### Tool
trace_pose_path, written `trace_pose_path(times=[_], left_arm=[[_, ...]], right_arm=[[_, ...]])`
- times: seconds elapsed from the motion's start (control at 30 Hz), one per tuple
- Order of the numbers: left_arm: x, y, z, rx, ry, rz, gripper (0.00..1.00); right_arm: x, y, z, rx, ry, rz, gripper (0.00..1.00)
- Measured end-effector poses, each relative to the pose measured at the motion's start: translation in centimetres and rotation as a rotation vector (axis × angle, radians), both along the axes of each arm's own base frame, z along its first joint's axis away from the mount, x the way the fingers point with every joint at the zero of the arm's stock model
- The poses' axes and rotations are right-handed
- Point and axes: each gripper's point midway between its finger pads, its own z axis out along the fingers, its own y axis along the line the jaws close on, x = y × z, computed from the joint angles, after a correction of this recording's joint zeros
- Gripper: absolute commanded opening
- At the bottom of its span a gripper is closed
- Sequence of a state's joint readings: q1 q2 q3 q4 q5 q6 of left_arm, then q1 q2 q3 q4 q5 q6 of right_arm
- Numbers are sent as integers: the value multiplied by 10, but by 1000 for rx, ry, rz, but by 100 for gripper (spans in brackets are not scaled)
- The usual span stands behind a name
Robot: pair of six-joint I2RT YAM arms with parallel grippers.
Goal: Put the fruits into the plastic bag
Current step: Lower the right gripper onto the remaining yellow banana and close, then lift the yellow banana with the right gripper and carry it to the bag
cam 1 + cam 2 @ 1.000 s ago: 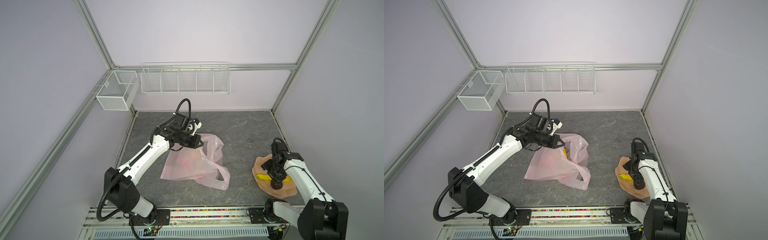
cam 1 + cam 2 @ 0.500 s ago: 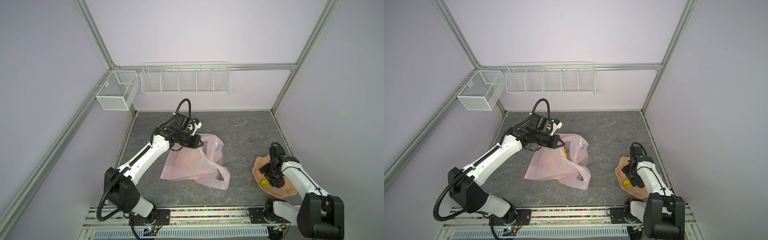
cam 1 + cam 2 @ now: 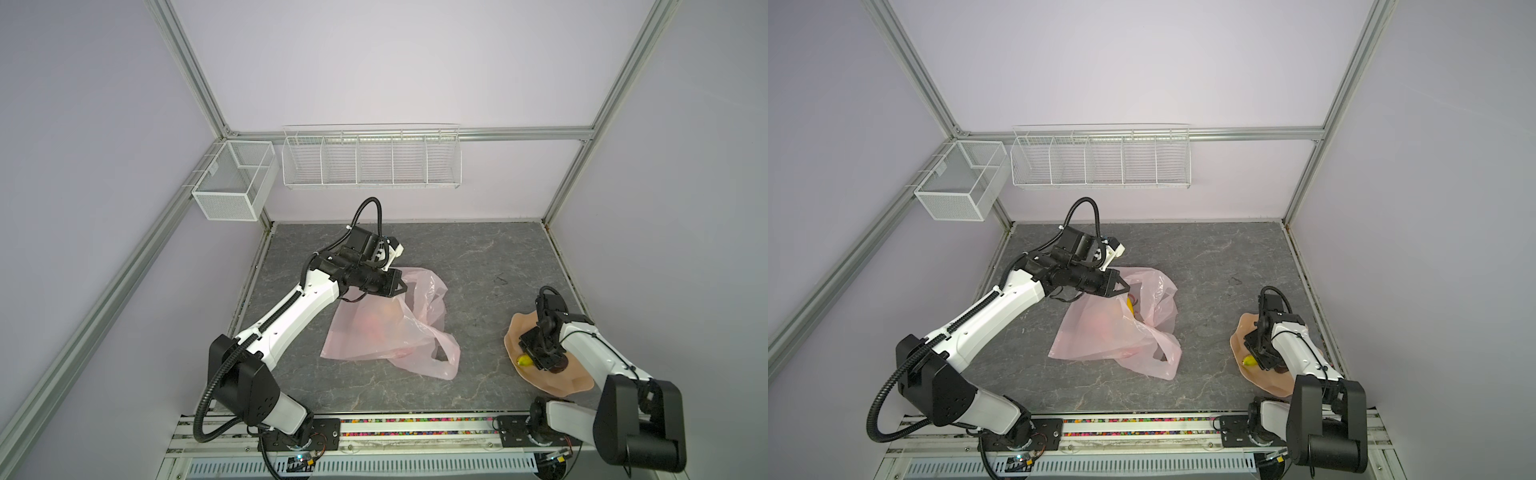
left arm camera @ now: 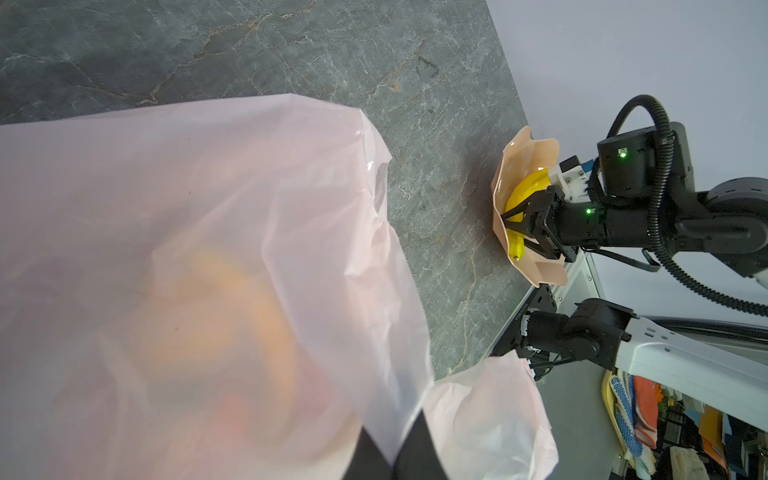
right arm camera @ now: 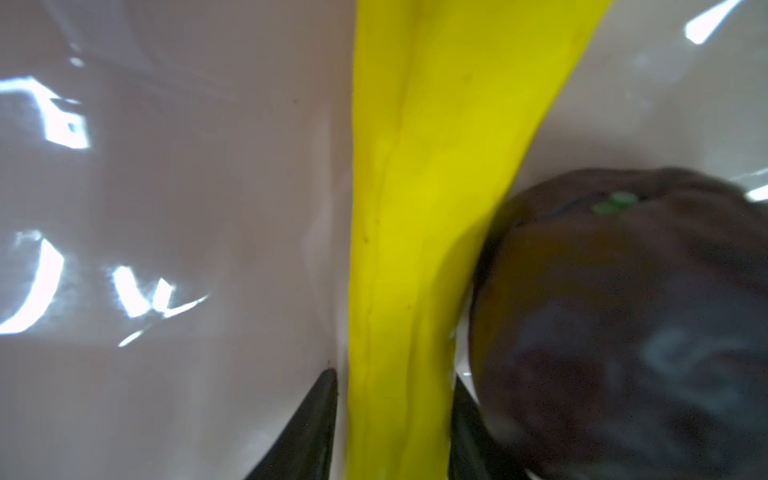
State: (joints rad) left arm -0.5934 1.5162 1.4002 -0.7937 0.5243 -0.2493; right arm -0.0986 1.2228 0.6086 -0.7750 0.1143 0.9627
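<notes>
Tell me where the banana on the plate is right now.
In both top views the banana lies on the right side, on the peach plate, straddled by the right gripper and beside the dark fruit.

You won't find any words, numbers, brand names or signs that you can read in these pictures.
</notes>
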Motion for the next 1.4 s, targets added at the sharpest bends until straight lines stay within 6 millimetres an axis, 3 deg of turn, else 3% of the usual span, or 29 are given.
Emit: trace_pose_path(times=[0.17, 0.47, 0.67, 0.83, 0.97, 1.13, 1.4], left_arm=[[0, 0, 0, 0, 0, 0, 0], [0, 0, 0, 0, 0, 0, 0], [0, 0, 0, 0, 0, 0, 0], [0, 0, 0, 0, 0, 0, 0], [0, 0, 0, 0, 0, -1, 0], [0, 0, 0, 0, 0, -1, 0], [-1, -1, 1, -5, 3, -6, 0]], right_arm=[[1, -1, 8, -6, -18, 20, 26], [24, -2, 62, -29, -198, 77, 18], [37, 14, 83, 39, -326, 155, 14], [63, 44, 102, 158, -490, 285, 16], [78, 84, 121, 246, -617, 476, 16], [81, 130, 132, 319, -673, 699, 15], [75, 196, 127, 357, -677, 985, 14]])
